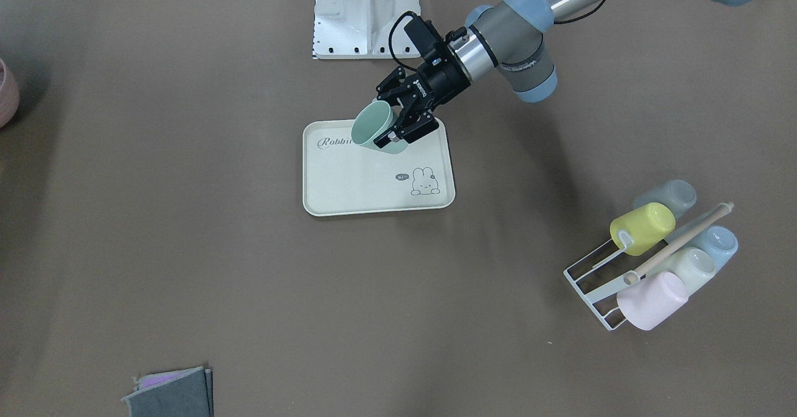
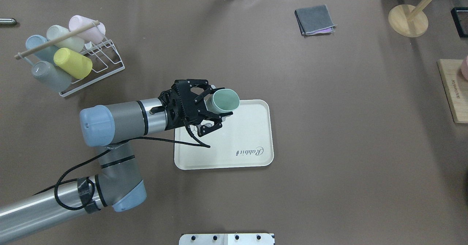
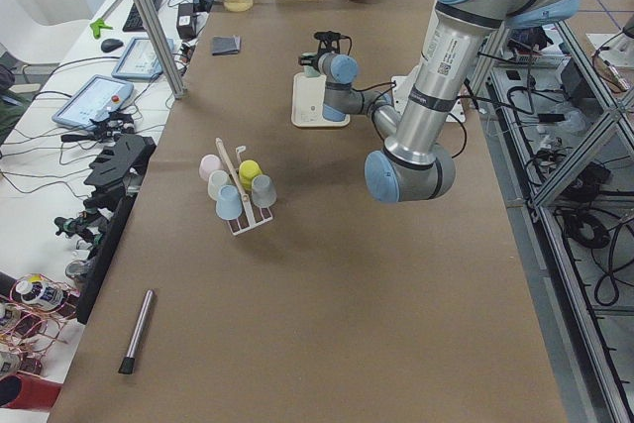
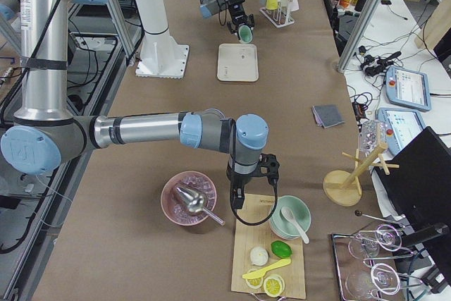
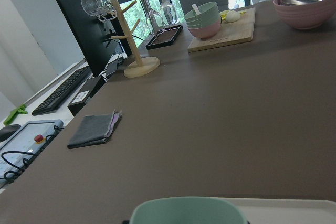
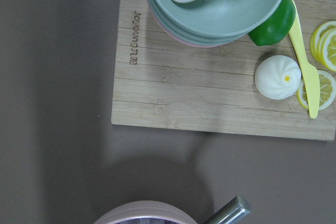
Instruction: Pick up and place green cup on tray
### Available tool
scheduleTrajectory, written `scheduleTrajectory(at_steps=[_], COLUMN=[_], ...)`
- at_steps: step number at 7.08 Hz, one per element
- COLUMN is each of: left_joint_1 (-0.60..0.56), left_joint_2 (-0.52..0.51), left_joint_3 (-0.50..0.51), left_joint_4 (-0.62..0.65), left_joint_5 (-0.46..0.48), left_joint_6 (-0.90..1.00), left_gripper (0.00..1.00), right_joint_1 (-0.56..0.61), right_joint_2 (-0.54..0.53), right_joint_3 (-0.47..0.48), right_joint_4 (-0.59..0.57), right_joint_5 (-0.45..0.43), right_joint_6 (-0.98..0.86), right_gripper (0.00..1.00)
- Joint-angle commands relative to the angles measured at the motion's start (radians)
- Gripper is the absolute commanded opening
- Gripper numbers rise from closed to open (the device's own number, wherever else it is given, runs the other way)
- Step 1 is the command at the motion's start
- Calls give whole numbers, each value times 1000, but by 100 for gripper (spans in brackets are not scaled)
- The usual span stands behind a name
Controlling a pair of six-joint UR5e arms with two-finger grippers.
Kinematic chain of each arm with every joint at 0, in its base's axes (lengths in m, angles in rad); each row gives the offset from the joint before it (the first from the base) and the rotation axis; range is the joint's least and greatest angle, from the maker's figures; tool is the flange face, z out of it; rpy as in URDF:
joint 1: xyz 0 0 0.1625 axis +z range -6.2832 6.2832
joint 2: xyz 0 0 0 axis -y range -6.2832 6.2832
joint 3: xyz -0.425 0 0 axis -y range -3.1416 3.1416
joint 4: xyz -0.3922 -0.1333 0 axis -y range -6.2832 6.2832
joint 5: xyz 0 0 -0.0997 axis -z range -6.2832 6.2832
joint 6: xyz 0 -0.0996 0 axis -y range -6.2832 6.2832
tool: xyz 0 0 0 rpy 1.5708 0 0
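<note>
Small mint-green plastic cup (image 1: 375, 127) risks toppling and rolling over the low rim if released at this slant; it hangs tilted in the left hand (image 1: 393, 115), which is clenched on its wall, mouth pointing away from the wrist, with the cream rectangular plastic tray (image 1: 373, 210) just below and ahead on the brown counter (image 1: 187, 249)

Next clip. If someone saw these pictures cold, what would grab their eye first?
First, the left claw, shut on the green cup and holding it tilted over a corner of the cream tray near the table's middle. After that, the wire rack loaded with pastel cups, on the far side of the table to the robot's left.
</note>
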Motion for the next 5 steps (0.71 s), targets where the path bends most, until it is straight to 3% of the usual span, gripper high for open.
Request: scheduleTrajectory(at_steps=[1, 5], left_joint_1=[6, 37], left_joint_2=[-54, -83], left_joint_3=[163, 294], left_joint_4=[-203, -381], left_joint_5=[-21, -23], left_joint_6=[-105, -238], left_gripper=[0, 0], right_joint_1=[1, 1], right_joint_2=[-1, 9], right_joint_3=[-5, 2], right_joint_4=[4, 5], right_joint_5=[17, 28], right_joint_6=[6, 25], right_gripper=[100, 100])
